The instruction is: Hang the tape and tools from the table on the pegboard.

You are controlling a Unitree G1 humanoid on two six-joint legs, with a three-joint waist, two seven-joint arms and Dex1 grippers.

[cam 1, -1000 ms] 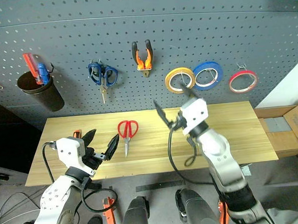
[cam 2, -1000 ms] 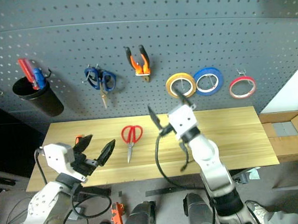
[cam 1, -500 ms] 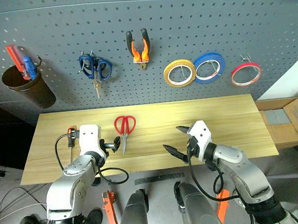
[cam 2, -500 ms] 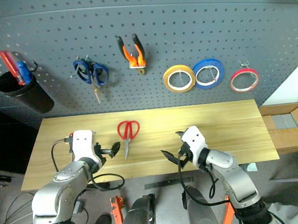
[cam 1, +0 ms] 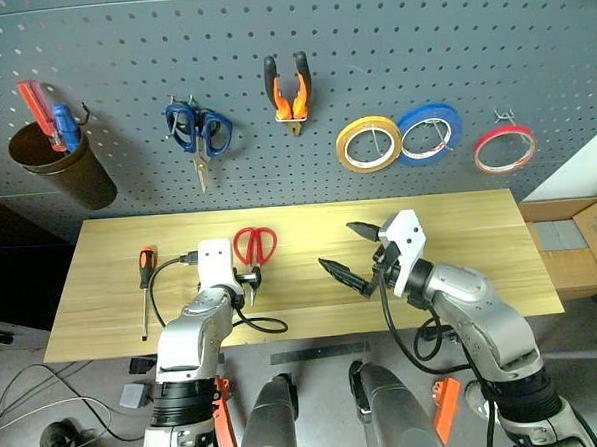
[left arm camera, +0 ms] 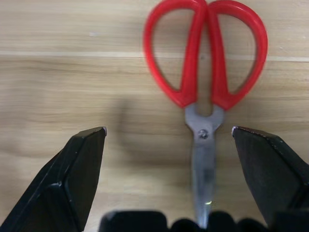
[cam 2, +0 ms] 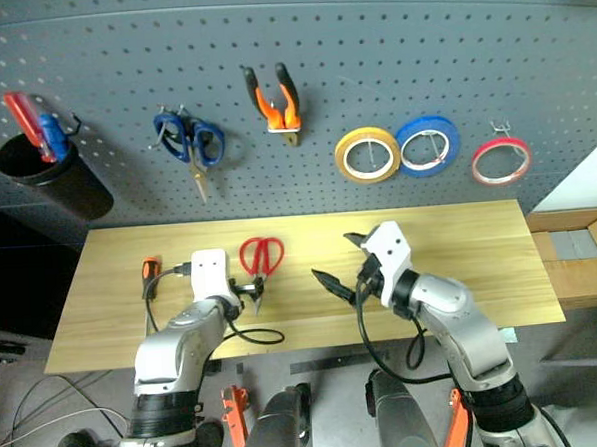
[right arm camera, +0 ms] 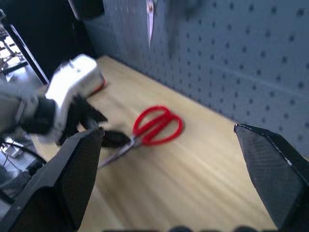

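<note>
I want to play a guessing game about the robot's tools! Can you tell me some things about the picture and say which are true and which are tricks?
1. The red tape ring already hangs on the pegboard. True.
2. The red-handled scissors hang on a hook. False: they lie flat on the table.
3. The left gripper is open, with the scissor blades between its fingers. True.
4. The screwdriver is in the right gripper. False: it lies on the table, and that gripper is open and holds nothing.
5. The pliers hang on the pegboard. True.
</note>
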